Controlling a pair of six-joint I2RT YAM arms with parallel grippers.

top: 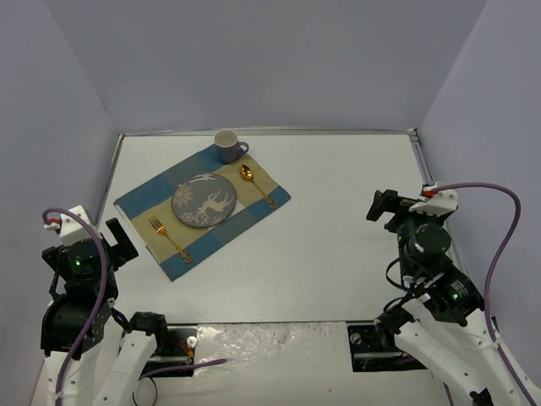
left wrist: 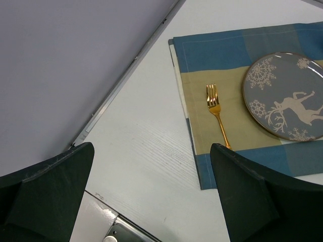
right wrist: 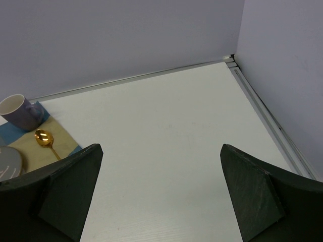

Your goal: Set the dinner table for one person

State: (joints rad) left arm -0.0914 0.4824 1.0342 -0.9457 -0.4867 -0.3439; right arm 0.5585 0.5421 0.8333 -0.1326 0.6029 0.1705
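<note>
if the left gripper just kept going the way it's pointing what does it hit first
Probably the left wall or the dinner table's edge by it, since the open left gripper points that way. The gold fork lies off to the right, though depth is unclear.

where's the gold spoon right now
In the top view the gold spoon lies on the striped placemat, left half of the dinner table, just right of the plate and near the mug.
</note>
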